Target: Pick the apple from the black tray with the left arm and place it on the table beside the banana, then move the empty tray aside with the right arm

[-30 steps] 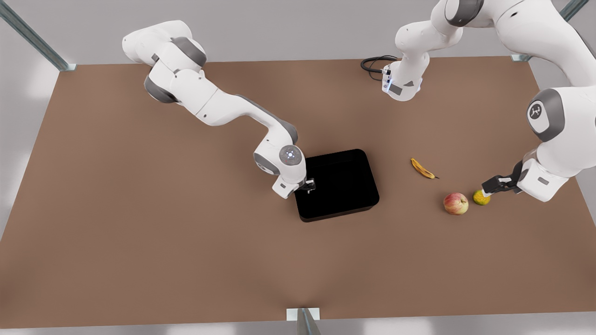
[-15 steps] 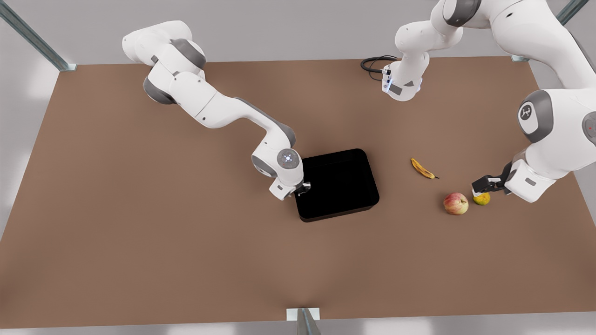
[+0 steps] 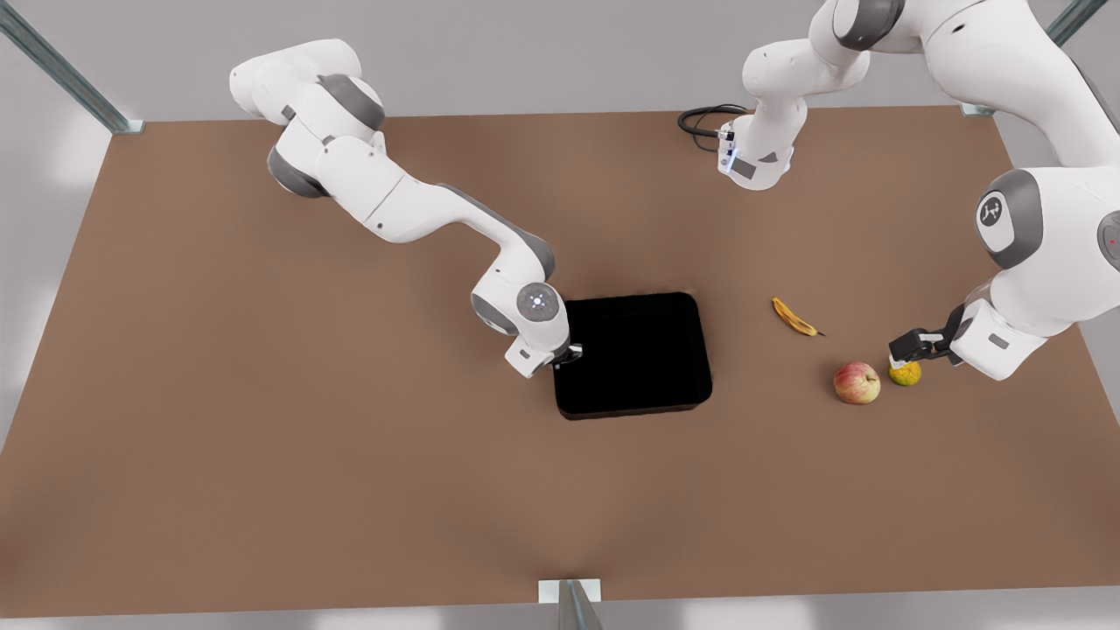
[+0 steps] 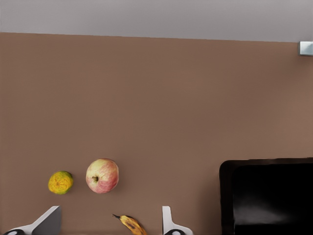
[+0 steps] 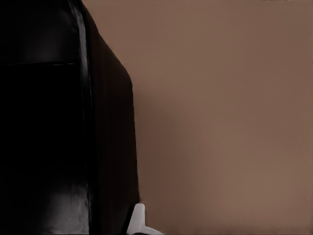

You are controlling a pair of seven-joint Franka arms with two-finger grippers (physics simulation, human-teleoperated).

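The apple lies on the brown table, below and to the right of the banana in the front view. My left gripper hovers open just over a yellow-green citrus ball beside the apple. The left wrist view has the apple, the banana and the tray beyond the spread fingertips. The black tray sits empty mid-table. My right gripper is shut on the rim at the tray's left edge. One fingertip presses the outer wall.
A black cable coils by an arm base at the table's back. Metal posts stand at the back corners and the middle of the front edge. Open tabletop spreads to the tray's left and front.
The tray has turned from a skewed pose to square with the table, held at its left edge. The right gripper shifted slightly left. The left gripper drew in over the citrus ball.
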